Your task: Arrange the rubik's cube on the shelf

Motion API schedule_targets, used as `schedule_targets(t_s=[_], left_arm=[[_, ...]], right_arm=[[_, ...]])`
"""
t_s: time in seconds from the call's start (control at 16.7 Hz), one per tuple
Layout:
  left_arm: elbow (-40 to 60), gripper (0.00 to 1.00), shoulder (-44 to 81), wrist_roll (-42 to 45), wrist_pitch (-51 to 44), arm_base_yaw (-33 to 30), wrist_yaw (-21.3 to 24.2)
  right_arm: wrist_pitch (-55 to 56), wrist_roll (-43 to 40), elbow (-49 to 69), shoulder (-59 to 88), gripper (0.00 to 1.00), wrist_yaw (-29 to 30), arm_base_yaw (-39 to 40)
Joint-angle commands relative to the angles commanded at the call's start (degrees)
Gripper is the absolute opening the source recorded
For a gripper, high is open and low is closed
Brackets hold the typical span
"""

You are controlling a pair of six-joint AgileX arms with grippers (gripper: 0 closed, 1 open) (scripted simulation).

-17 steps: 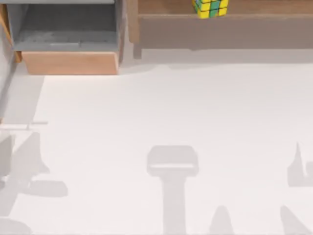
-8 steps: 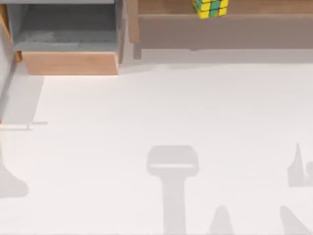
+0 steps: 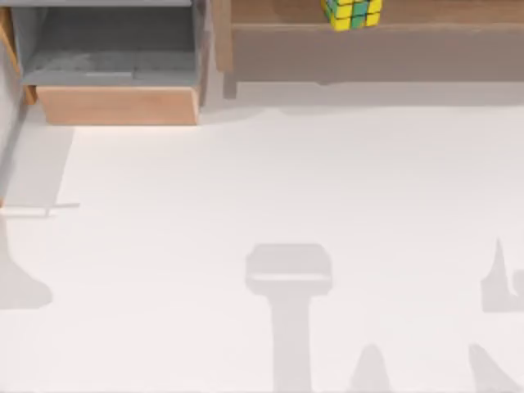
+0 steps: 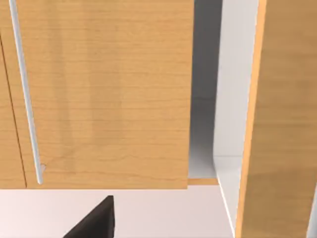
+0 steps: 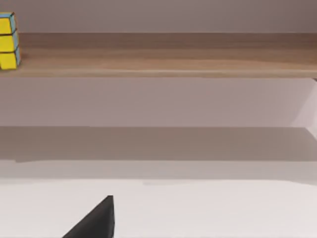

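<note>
1. Rubik's cube [image 3: 352, 13] sitting on the shelf [image 3: 377, 51], right at its front edge, touching the board.
2. In the right wrist view, cube [image 5: 8, 41] up high and far off to one side, well apart from the right gripper; looks already put away.
3. Left gripper facing a wooden cabinet door [image 4: 104, 94], away from the cube.
4. Can't tell if either pincer is open or closed.

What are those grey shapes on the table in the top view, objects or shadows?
Top view: flat grey shadows on the white table, nothing solid; the rubik's cube sits evenly lit on the shelf. Right wrist view: a soft shadow band lies under the shelf.
</note>
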Motion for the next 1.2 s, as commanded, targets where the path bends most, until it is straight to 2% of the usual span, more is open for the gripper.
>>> schedule_targets(t_s=[0.24, 1.02, 1.2], left_arm=[[0.2, 1.0, 0.1, 0.0, -0.1, -0.1, -0.1], [0.2, 0.02, 0.1, 0.0, -0.1, -0.1, -0.1], [0.2, 0.0, 0.1, 0.0, -0.1, -0.1, -0.1]], right_arm=[[0.0, 0.0, 0.0, 0.0, 1.0, 0.0, 0.0], [0.0, 0.0, 0.0, 0.0, 1.0, 0.0, 0.0], [0.0, 0.0, 0.0, 0.0, 1.0, 0.0, 0.0]])
